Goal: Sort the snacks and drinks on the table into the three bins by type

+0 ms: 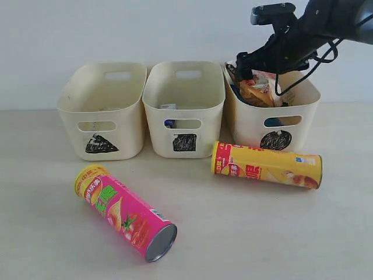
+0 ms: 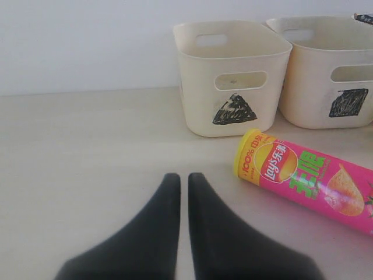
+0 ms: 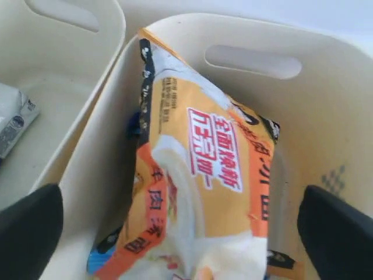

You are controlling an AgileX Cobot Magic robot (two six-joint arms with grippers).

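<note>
My right gripper (image 1: 255, 70) hangs open over the circle bin (image 1: 250, 125). In the right wrist view its gripper (image 3: 180, 198) has one finger out on each side of the orange-black-white bag (image 3: 204, 169), apart from it. That bag (image 1: 260, 90) leans inside the circle bin (image 3: 326, 105), with a bit of the blue bag (image 3: 134, 123) showing behind it. The yellow tube (image 1: 268, 165) lies in front of that bin. The pink tube (image 1: 125, 213) lies at the front left. My left gripper (image 2: 183, 178) is shut on nothing, well above the table (image 2: 87, 146), a short way from the pink tube (image 2: 309, 181).
The triangle bin (image 1: 74, 93) stands at the left and the square bin (image 1: 156, 125) in the middle. A white carton (image 1: 169, 107) lies in the square bin, seen also as a pale carton (image 3: 14, 119) in the right wrist view. The dark purple carton shows in the square bin too.
</note>
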